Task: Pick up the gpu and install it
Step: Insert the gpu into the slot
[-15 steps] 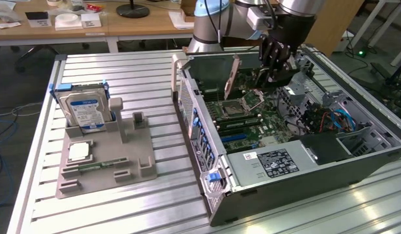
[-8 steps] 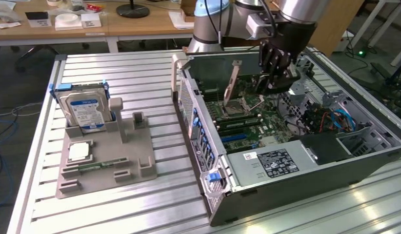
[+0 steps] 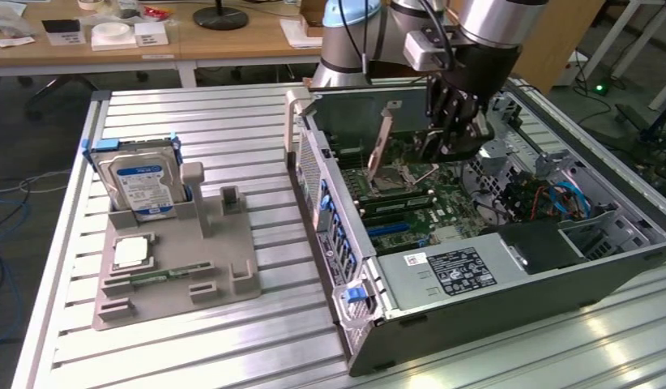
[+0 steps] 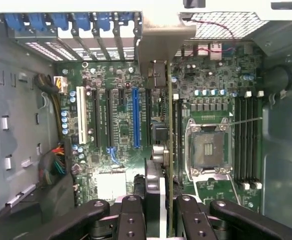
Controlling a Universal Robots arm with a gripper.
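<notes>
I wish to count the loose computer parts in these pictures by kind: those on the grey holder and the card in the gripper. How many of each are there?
hard drive: 1, standing upright in the grey holder
processor chip: 1, lying flat on the holder
memory stick: 1, lying on the holder
gpu: 1, held in the gripper
Total: 4

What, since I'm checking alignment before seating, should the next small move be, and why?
Probably a small sideways shift toward the long blue slot before lowering. The tool grips the gpu upright above the motherboard; its edge looks parallel to that slot but offset toward the processor socket.
</notes>
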